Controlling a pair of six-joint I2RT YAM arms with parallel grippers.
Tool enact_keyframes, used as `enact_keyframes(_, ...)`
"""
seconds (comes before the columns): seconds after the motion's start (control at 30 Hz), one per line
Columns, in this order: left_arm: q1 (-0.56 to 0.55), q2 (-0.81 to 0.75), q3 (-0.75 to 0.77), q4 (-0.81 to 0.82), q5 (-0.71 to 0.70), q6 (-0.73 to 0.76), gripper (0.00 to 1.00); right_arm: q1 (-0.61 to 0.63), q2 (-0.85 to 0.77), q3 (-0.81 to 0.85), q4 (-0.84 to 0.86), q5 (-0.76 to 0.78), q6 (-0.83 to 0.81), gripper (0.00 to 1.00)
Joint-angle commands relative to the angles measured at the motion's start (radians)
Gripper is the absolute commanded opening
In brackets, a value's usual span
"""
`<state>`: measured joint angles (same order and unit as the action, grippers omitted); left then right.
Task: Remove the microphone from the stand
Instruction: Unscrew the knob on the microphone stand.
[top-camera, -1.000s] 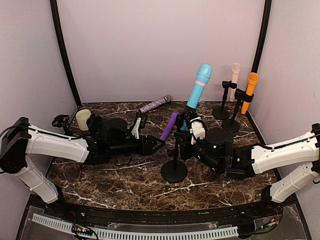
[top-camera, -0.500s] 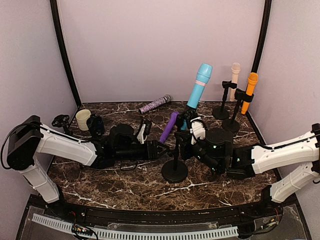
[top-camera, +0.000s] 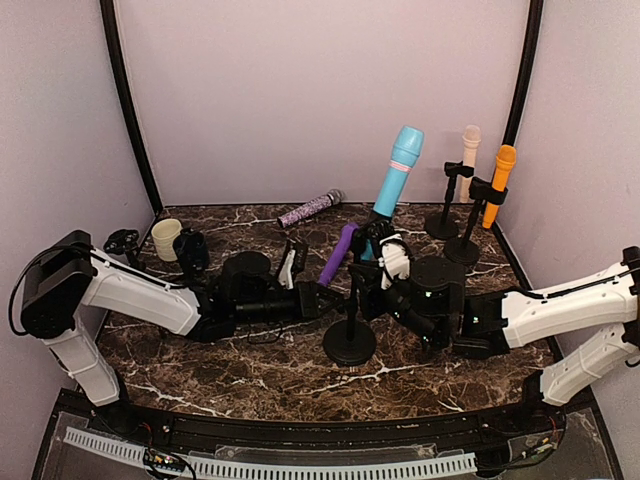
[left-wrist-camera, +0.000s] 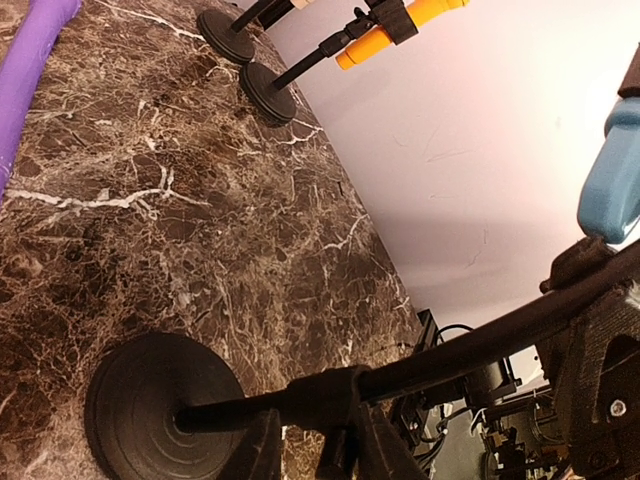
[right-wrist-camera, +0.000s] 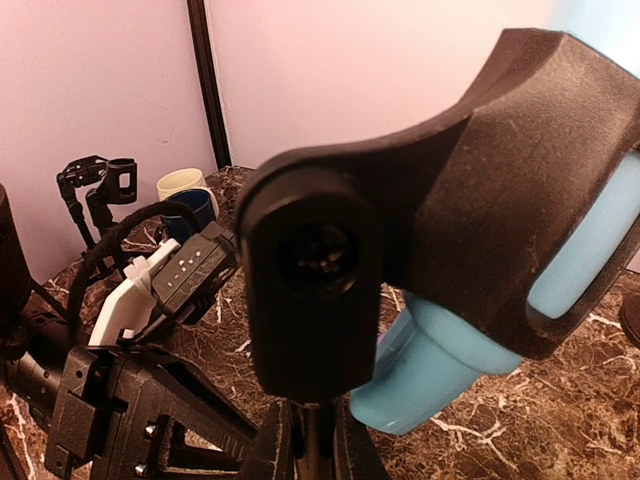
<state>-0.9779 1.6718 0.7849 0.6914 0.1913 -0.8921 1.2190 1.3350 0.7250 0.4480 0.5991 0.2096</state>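
Observation:
The light-blue microphone (top-camera: 398, 172) leans in the black clip (right-wrist-camera: 470, 200) of the stand (top-camera: 348, 343) at mid table. In the right wrist view the microphone's (right-wrist-camera: 440, 350) butt end pokes out under the clip. My right gripper (right-wrist-camera: 310, 450) is shut on the thin pole (right-wrist-camera: 305, 440) just below that clip. My left gripper (left-wrist-camera: 320, 455) lies low and has reached the stand from the left. Its fingers (left-wrist-camera: 255, 450) sit against the two ends of the pole's collar (left-wrist-camera: 320, 395), a little above the round base (left-wrist-camera: 160, 410).
A purple microphone (top-camera: 338, 252) slants just left of the stand. A glittery one (top-camera: 310, 208) lies at the back. At back right are two more stands with a cream microphone (top-camera: 469, 150) and an orange microphone (top-camera: 500, 175). Cups (top-camera: 165, 238) and a small clip stand (top-camera: 122, 242) are at left.
My left arm has slid right up to the stand's pole and its jaws have narrowed onto the collar. The right arm and the blue microphone have not moved.

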Motion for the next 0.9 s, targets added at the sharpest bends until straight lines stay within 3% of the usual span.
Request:
enact_keyframes(0.0, -0.011, 0.021, -0.012, 0.003, 0.012, -0.019, 0.22, 0.017, 0.008, 0.047, 0.082, 0.003, -0.005, 0.00)
enact_keyframes(0.33, -0.014, 0.021, -0.060, 0.011, -0.002, -0.093, 0.00, 0.023, 0.003, 0.038, 0.098, 0.011, -0.011, 0.00)
enact_keyframes(0.87, -0.013, 0.107, -0.163, 0.082, 0.016, -0.333, 0.00, 0.037, -0.028, -0.010, 0.180, 0.011, -0.067, 0.00)
